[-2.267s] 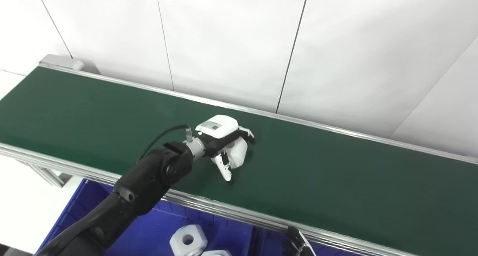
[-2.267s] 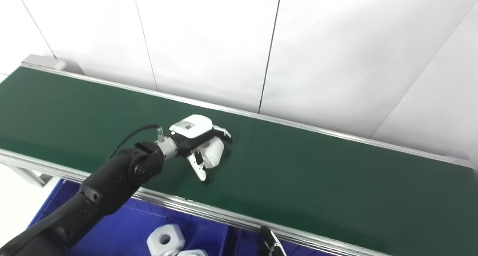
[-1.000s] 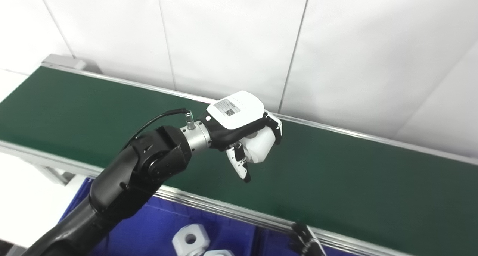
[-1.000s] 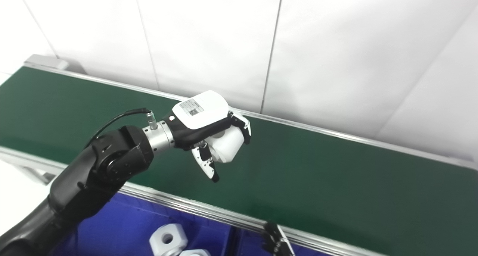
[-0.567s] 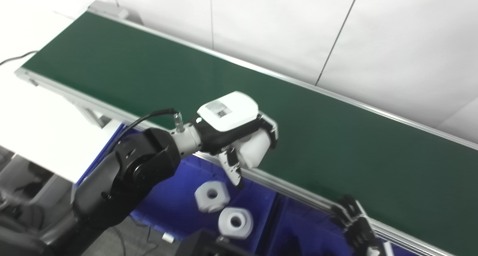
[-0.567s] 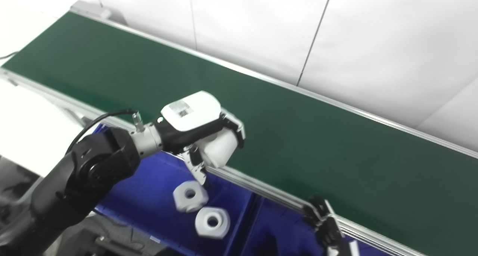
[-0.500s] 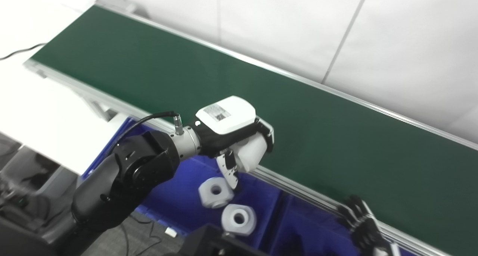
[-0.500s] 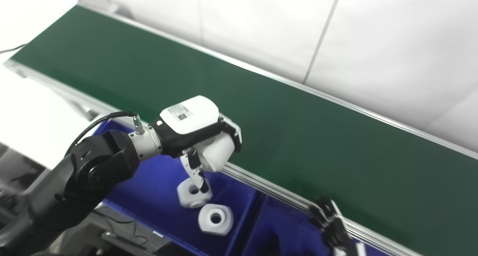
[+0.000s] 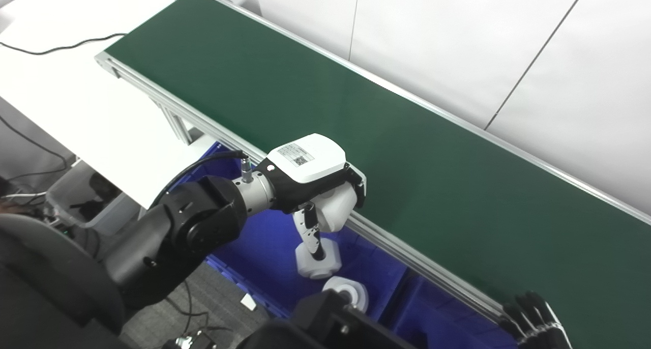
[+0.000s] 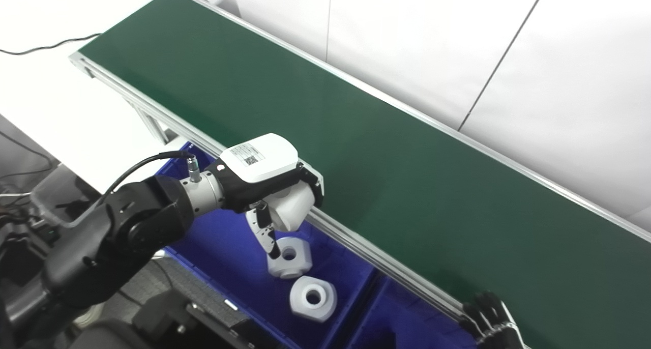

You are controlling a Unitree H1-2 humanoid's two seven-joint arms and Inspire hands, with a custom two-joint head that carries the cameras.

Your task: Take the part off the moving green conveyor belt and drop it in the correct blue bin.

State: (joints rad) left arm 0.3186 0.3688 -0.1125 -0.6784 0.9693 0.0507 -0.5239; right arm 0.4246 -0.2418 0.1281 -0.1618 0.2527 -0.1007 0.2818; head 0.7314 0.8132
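Now the left hand grips a white part, held over the conveyor belt's near rail and the blue bin, where two white nuts lie. Only the right hand's dark fingertips show at the lower edge, so I cannot tell its state.

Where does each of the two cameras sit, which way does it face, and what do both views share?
Left eye view: on the head, looking down at the green conveyor belt; shows the left hand holding a white part, right hand at the bottom edge.
Right eye view: beside it, same direction, scene shifted left.
Shared: belt, blue bin holding two white nuts, both hands.
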